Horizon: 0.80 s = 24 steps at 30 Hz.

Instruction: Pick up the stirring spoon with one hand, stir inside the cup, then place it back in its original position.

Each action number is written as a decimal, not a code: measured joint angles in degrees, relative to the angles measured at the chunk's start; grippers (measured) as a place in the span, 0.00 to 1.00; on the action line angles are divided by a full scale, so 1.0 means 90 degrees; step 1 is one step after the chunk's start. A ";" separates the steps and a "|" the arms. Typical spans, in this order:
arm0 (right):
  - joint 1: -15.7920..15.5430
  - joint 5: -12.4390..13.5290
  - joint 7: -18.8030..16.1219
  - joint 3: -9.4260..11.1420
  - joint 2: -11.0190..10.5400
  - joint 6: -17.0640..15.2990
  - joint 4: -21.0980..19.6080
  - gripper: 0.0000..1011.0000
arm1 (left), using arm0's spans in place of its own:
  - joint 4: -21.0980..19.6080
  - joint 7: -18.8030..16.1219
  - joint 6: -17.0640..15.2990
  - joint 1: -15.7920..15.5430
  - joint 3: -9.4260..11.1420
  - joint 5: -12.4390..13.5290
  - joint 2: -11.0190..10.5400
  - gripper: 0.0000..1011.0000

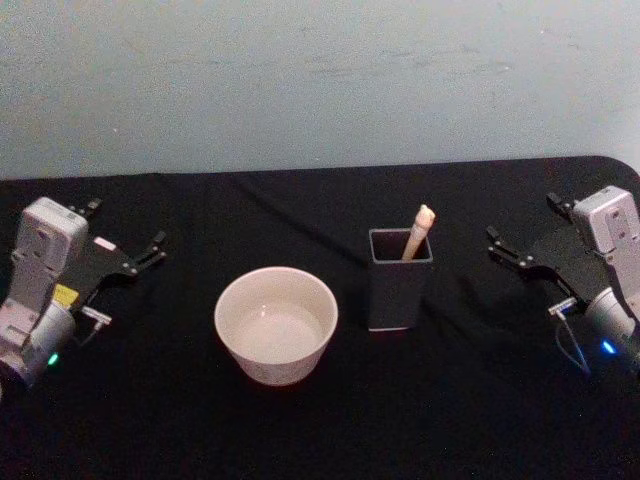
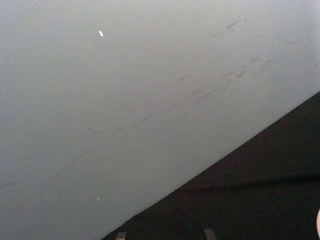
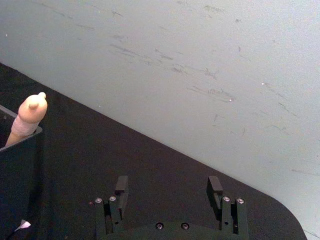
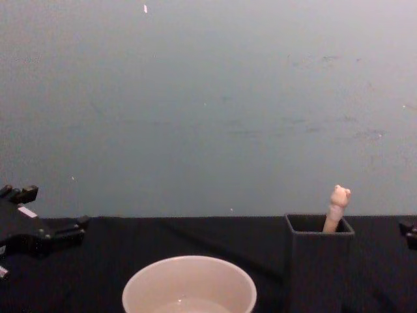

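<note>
The stirring spoon [image 1: 418, 232] stands in the dark grey square holder [image 1: 392, 300], with its beige animal knob [image 4: 338, 195] poking above the rim and its bowl hidden inside. The wide cream cup [image 1: 276, 360] sits just left of the holder, nothing in it. My left gripper [image 1: 125, 228] rests open at the table's left side, well away from the cup. At the far right, my right gripper [image 1: 525, 222] is open and apart from the holder. In the right wrist view the right gripper [image 3: 168, 187] has nothing between its fingers, and the spoon knob [image 3: 31, 112] shows off to one side.
A black cloth covers the table [image 1: 300, 430], and a pale blue-grey wall [image 1: 320, 80] rises behind its far edge. There is bare cloth between each gripper and the two containers. The table's far right corner [image 1: 625, 165] is rounded.
</note>
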<state>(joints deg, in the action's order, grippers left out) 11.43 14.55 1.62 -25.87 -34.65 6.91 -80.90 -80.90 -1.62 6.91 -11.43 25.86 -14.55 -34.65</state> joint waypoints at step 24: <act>0.0000 0.0000 0.0000 0.0000 0.0000 0.0000 0.0000 0.99 | 0.0000 0.0000 0.0000 0.0000 0.0000 0.0000 0.0000 0.99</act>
<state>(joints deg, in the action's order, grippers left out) 11.43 14.55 1.62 -25.86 -34.65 6.90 -80.90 -80.90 -1.62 6.91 -11.43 25.86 -14.55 -34.65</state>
